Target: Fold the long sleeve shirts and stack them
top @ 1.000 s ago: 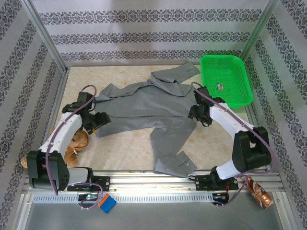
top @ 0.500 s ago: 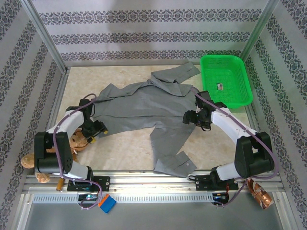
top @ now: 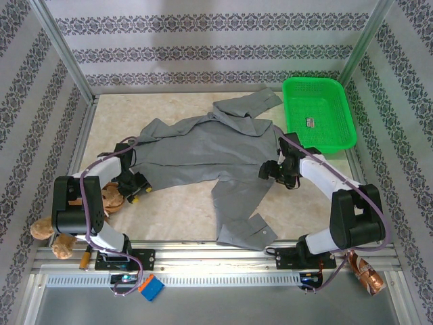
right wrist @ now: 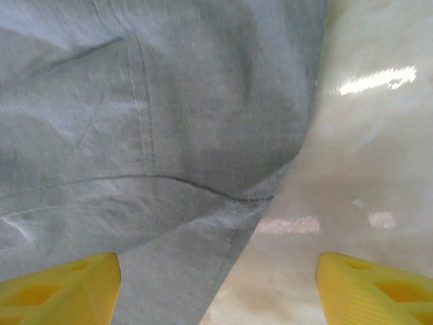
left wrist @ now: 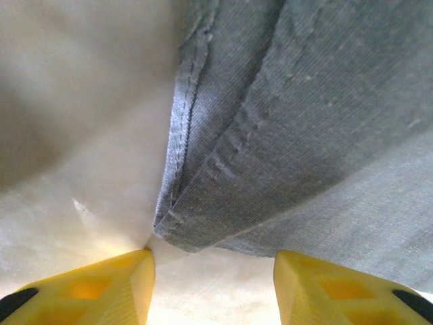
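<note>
The grey long sleeve shirt [top: 203, 152] lies spread flat on the table, collar at the right and one sleeve [top: 240, 220] running toward the near edge. My left gripper [top: 135, 184] sits low at the shirt's left corner. In the left wrist view the gripper [left wrist: 213, 291] is open, and the hemmed corner [left wrist: 203, 227] lies just ahead of the gap between its yellow fingertips [left wrist: 101, 291]. My right gripper [top: 270, 169] is low at the shirt's right side. In the right wrist view it [right wrist: 216, 291] stands wide open, with the shirt's edge [right wrist: 203, 271] running between the fingers.
A green basket [top: 318, 112] stands at the back right, close behind the right arm. A brown plush toy [top: 108, 200] lies beside the left arm at the near left. Metal frame posts and patterned walls enclose the table.
The left arm has folded down and its gripper slid a little nearer along the shirt's left corner. The right gripper has moved slightly left and lower over the shirt's right edge.
</note>
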You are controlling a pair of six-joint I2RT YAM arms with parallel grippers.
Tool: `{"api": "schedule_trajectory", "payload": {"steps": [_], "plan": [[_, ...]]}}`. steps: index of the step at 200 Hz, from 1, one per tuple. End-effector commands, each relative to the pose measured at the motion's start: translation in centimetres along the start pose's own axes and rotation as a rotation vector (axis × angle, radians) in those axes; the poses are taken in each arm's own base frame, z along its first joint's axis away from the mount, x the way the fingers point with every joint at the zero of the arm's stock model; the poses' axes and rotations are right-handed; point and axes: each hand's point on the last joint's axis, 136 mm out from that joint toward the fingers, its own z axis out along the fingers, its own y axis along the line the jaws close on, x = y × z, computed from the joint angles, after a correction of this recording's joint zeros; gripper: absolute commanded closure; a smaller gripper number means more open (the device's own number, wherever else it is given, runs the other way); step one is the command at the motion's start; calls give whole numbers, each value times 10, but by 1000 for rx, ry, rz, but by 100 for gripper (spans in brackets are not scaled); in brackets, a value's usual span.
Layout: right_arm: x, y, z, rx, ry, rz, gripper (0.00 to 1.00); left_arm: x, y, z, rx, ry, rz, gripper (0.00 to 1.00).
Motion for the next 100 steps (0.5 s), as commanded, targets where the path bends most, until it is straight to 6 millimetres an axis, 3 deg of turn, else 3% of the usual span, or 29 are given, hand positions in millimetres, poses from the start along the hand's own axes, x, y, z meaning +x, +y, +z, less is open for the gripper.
{"api": "schedule_trajectory", "payload": {"steps": [1, 63, 100], "plan": [[22, 9, 2, -38, 56, 7, 24, -8, -1, 12, 25, -23, -16, 51], [59, 25, 10, -42, 116, -37, 24, -19, -6, 12, 34, -48, -15, 53], [68, 25, 8, -43, 122, -37, 24, -19, -12, -10, 63, -81, 5, 53]]}}
